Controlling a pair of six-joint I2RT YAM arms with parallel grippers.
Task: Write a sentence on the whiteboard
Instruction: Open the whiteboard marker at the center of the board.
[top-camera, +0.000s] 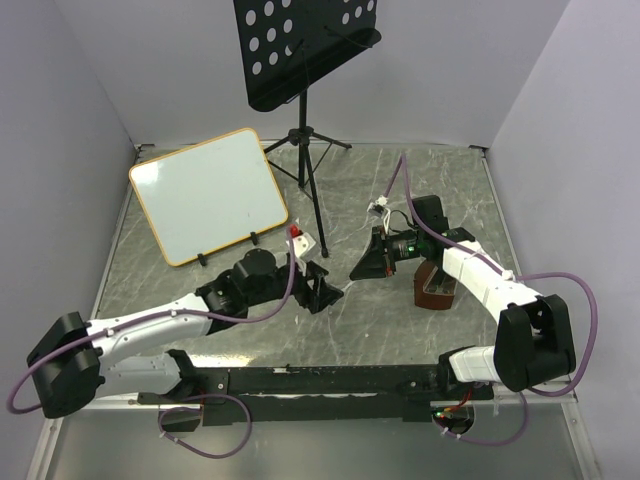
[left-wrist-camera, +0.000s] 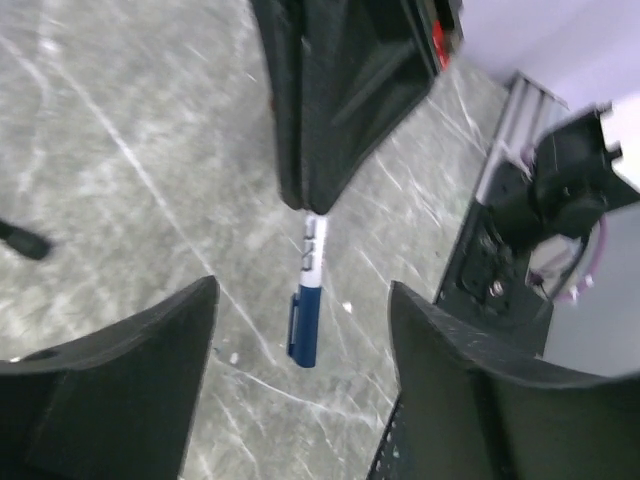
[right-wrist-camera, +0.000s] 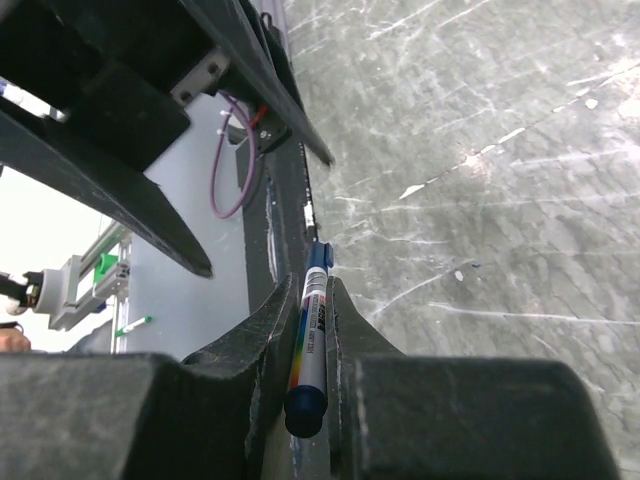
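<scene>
The whiteboard (top-camera: 210, 195), orange-framed, leans on small black feet at the back left. Its face is plain white and no sentence is in view. My right gripper (right-wrist-camera: 312, 292) is shut on a blue-capped marker (right-wrist-camera: 310, 345) with a white, rainbow-striped barrel. In the left wrist view that marker (left-wrist-camera: 308, 300) hangs from the right gripper's dark fingers (left-wrist-camera: 335, 110), cap end pointing down between my left gripper's (left-wrist-camera: 300, 310) open jaws, touching neither. The two grippers face each other at mid-table, left gripper (top-camera: 330, 290) and right gripper (top-camera: 360, 266).
A black perforated music stand (top-camera: 300, 40) on a tripod (top-camera: 308, 160) stands at the back centre, just right of the whiteboard. A brown block (top-camera: 437, 287) lies under the right arm. A black rail (top-camera: 330, 380) runs along the near edge. Grey walls close in both sides.
</scene>
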